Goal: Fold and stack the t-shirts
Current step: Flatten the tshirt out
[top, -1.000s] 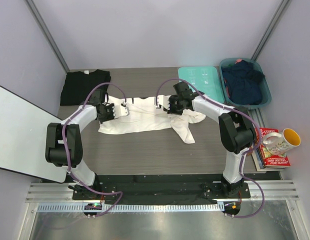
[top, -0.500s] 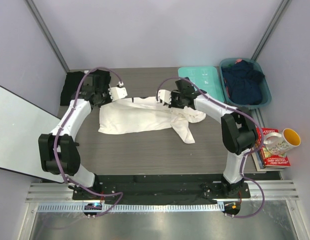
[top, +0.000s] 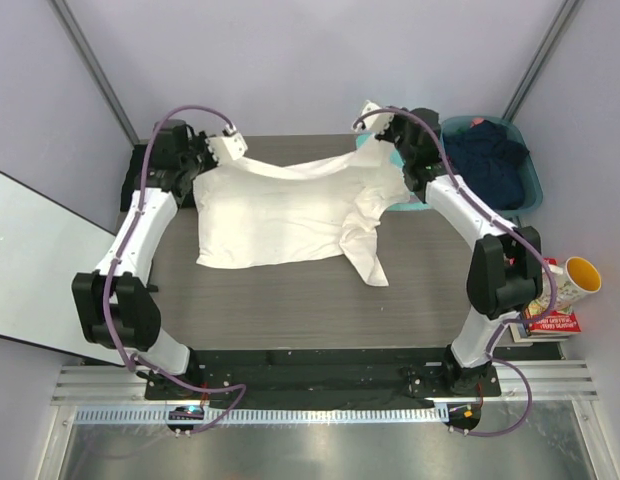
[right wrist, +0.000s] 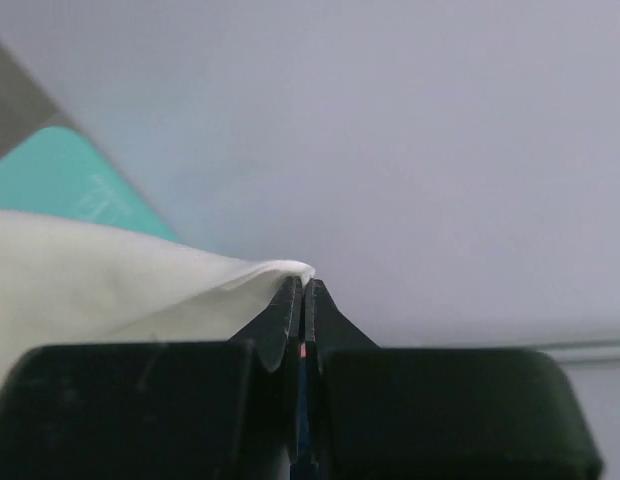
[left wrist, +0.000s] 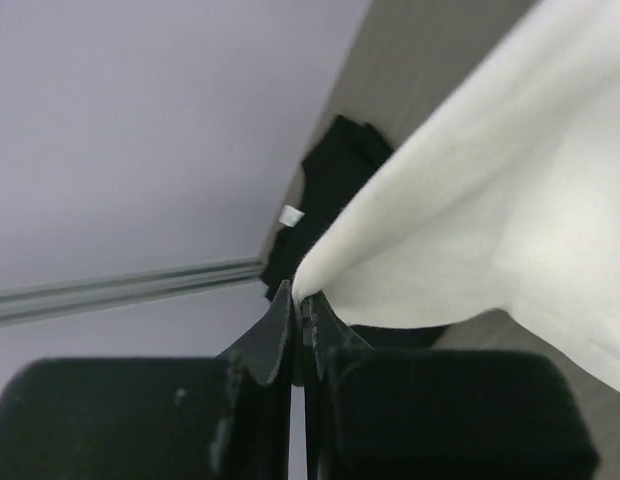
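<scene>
Table (top: 290, 300) | left tool (left wrist: 298, 300), right tool (right wrist: 302, 285): each pinching white t-shirt (top: 280, 215) | black t-shirt (left wrist: 330, 190) label (left wrist: 290, 215): seemingly blank

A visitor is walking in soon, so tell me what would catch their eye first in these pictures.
The white t-shirt is stretched across the far half of the table, one end pinched in the left pincer, another in the right pincer, both raised. A black t-shirt lies at the far left corner; a teal bin of dark clothes stands far right.
</scene>
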`<control>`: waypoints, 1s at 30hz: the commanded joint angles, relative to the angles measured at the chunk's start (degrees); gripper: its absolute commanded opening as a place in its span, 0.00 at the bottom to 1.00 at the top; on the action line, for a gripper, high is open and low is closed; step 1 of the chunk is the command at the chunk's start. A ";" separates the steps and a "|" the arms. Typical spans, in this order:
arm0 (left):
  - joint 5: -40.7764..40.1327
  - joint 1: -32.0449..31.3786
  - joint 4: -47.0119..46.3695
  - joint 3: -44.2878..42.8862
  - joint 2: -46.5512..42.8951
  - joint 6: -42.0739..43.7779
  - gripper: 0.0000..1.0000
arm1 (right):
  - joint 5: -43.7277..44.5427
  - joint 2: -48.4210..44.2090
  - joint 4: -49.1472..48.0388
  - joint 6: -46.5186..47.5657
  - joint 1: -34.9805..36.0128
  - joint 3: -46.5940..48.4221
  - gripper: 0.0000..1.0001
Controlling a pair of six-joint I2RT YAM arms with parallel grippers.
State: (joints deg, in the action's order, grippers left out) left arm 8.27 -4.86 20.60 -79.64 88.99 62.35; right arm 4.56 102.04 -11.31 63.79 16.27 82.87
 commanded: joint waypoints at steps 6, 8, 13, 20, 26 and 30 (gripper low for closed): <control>-7.13 0.20 -12.51 -9.57 -2.59 -6.62 0.00 | 4.50 -13.08 -15.94 2.83 -4.84 -0.60 0.01; -7.31 0.20 -12.43 -8.52 -4.70 -6.54 0.00 | 3.27 -17.55 -15.23 3.01 -6.07 -4.90 0.01; -7.75 0.20 -12.77 -3.52 -11.45 -6.01 0.00 | 1.51 -26.79 -13.48 4.15 -9.67 -13.96 0.01; -6.00 0.20 -13.92 -5.61 -20.24 -9.25 0.00 | -1.56 -37.51 -8.57 0.73 -10.65 -8.71 0.01; 2.97 0.20 -6.19 -12.30 -27.28 -10.32 0.00 | -12.55 -45.61 10.51 -5.51 -10.82 4.04 0.01; 3.42 0.20 -10.04 -15.27 -29.84 -10.23 0.00 | -11.33 -45.79 7.73 -6.48 -10.74 11.59 0.01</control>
State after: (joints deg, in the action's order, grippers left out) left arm 9.67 -5.10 14.59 -90.48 61.65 52.86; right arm -5.69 57.69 -2.39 60.27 5.98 86.72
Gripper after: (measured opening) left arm 0.012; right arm 0.046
